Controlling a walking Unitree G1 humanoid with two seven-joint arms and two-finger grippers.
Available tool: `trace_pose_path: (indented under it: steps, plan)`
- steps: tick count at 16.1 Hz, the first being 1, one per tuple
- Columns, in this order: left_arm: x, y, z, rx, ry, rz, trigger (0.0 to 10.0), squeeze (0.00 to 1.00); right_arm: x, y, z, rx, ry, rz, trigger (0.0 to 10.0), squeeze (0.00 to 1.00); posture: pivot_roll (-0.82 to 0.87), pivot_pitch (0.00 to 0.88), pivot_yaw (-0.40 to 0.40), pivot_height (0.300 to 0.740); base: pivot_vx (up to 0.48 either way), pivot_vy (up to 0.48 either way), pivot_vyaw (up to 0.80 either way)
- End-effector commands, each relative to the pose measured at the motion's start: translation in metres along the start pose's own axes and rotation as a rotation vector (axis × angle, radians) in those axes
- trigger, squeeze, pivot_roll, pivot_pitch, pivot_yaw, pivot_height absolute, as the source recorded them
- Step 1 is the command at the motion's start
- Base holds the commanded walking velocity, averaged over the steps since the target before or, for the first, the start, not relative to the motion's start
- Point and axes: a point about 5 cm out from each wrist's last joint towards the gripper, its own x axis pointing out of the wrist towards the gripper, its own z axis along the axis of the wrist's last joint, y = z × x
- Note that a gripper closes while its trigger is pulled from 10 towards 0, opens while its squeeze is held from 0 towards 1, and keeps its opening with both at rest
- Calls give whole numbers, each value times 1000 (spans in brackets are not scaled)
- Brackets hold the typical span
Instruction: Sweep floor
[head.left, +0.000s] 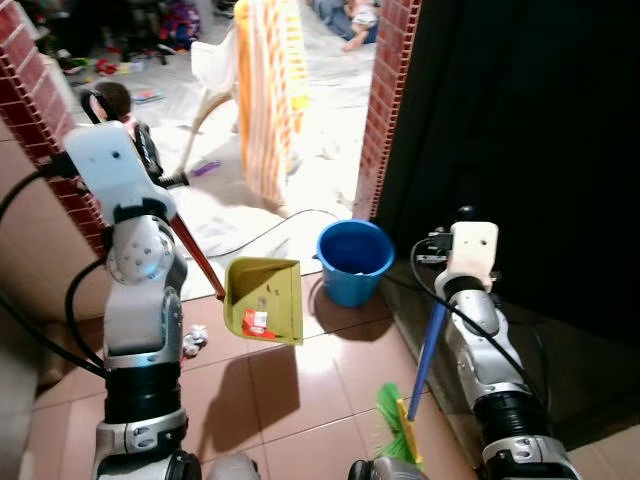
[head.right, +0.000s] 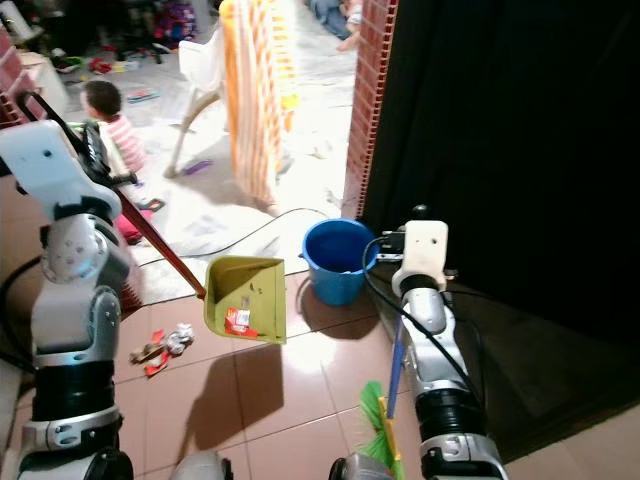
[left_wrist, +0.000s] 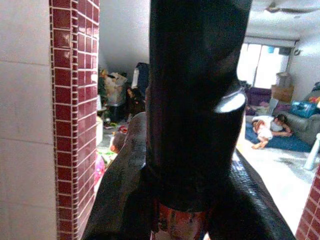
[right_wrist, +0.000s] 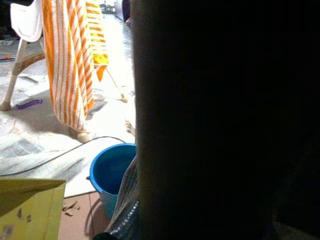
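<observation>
**Dustpan held up over the tiles, broom down on the right**

Dustpan first: the yellow-green plastic dustpan (head.left: 264, 299) sits in the middle of the head view, tilted, with a red-and-white scrap of wrapper (head.left: 257, 322) lying in it. Its long red handle (head.left: 196, 252) runs up and left to the left gripper (head.left: 170, 180), which is clenched around it; the wrist camera there looks straight along a thick black grip (left_wrist: 195, 100) wedged between the fingers.

Just right of the pan there's a round blue plastic bucket (head.left: 354, 262) on the floor, next to the red brick pillar (head.left: 388, 100).

Over on the lower right, the broom with the blue stick (head.left: 428, 350) and green bristles (head.left: 398, 425) slants down to the brown floor tiles (head.left: 300, 380). The right arm (head.left: 470, 300) is right alongside the stick, but honestly I can't tell whether the right gripper is closed on it, too dark.

Some crumpled litter (head.right: 165, 346) is lying on the tiles at lower left, below the left arm.

Background: an orange-and-white striped cloth (head.left: 268, 90) hanging top centre, a white plastic chair (head.left: 212, 70) beside it, and a small child in a striped top (head.right: 108, 125) sitting on the pale floor at upper left.
</observation>
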Motion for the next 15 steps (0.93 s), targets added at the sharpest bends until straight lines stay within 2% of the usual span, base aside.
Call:
trace_pose_path:
  steps: [1, 4, 14, 15]
  plan:
    - [10, -1, 25, -34, -108, 3, 10000, 0, 0, 0, -2, -12, 12, 5, 10000, 0, -9, 0, 2, 740, 0, 0, 0]
    - [17, -2, 33, -55, -144, 4, 10000, 0, 0, 0, -4, -15, 19, 12, 10000, 0, -9, 0, 2, 740, 220, 0, -554]
    - [20, -9, 42, -79, -174, 10, 10000, 0, -4, 7, -8, -46, 25, 73, 10000, 0, -13, 0, -1, 740, 461, 0, 0]
    - [21, -8, 43, -80, -177, 13, 10000, 0, -4, 9, -6, -52, 8, 91, 10000, 0, -13, 0, -1, 740, 442, 0, 681]
